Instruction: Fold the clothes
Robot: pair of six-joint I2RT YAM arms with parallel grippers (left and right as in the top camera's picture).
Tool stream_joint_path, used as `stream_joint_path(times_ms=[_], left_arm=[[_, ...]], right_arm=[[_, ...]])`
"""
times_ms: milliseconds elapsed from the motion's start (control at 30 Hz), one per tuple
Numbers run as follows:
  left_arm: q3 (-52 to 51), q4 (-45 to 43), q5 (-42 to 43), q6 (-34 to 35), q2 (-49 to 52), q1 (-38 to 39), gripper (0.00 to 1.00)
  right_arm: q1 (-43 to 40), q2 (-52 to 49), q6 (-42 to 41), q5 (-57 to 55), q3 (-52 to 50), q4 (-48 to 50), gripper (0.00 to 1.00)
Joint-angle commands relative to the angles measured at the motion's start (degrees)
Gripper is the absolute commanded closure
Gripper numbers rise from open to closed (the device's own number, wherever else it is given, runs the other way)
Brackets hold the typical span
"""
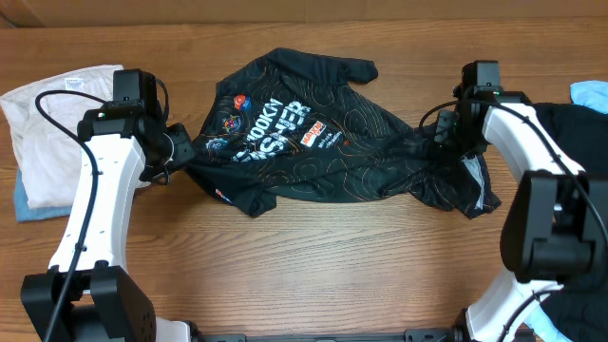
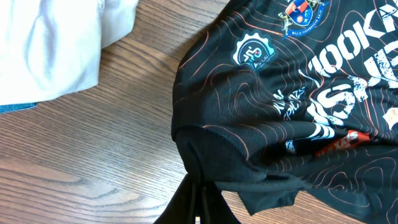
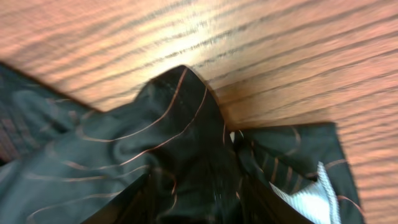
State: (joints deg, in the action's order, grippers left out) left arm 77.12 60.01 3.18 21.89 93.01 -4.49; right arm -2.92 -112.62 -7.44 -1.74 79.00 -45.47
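Observation:
The black sports top (image 1: 313,142) with orange contour lines and white lettering lies stretched across the middle of the table. My left gripper (image 1: 180,152) is shut on the top's left edge; in the left wrist view the closed fingers (image 2: 199,199) pinch the fabric (image 2: 280,118). My right gripper (image 1: 446,133) is part open at the top's right end, and in the right wrist view the cloth (image 3: 174,149) bunches between the fingers (image 3: 202,199). A white inner label (image 3: 305,193) shows beside it.
A white garment (image 1: 52,123) lies folded on a blue cloth (image 1: 33,204) at the left, also in the left wrist view (image 2: 56,43). A plain black garment (image 1: 570,133) and a light blue item (image 1: 591,93) lie at the right edge.

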Motion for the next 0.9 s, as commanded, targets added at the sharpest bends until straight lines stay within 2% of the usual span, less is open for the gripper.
stream_joint_path(times_ms=[0,400,500,600,733,867], left_arm=[[0.22,-0.17,-0.17,-1.31,-0.02,0.39,0.95],[0.22,-0.26,-0.15,-1.31,-0.02,0.39,0.95],[0.22,-0.28,-0.15,-1.31,-0.02,0.39,0.95],[0.22,-0.24,-0.15,-1.31,-0.02,0.39,0.95],[0.22,-0.28,-0.15,-1.31,-0.02,0.39,0.95],[0.22,-0.28,-0.15,-1.31,-0.02,0.39,0.95]], right_arm=[[-0.22,-2.25,0.35,-0.55,-0.24,1.05,0.51],[-0.33,-3.48,0.35,-1.20,-0.24,1.75,0.54],[-0.33,-3.45,0.28,-1.20,-0.24,1.66,0.68],[-0.33,-3.32,-0.11,-1.51,-0.02,1.68,0.73],[-0.33,-2.56,-0.33,-2.32,0.61,1.14,0.96],[-0.33,-1.01,-0.33,-2.38,0.61,1.14,0.96]])
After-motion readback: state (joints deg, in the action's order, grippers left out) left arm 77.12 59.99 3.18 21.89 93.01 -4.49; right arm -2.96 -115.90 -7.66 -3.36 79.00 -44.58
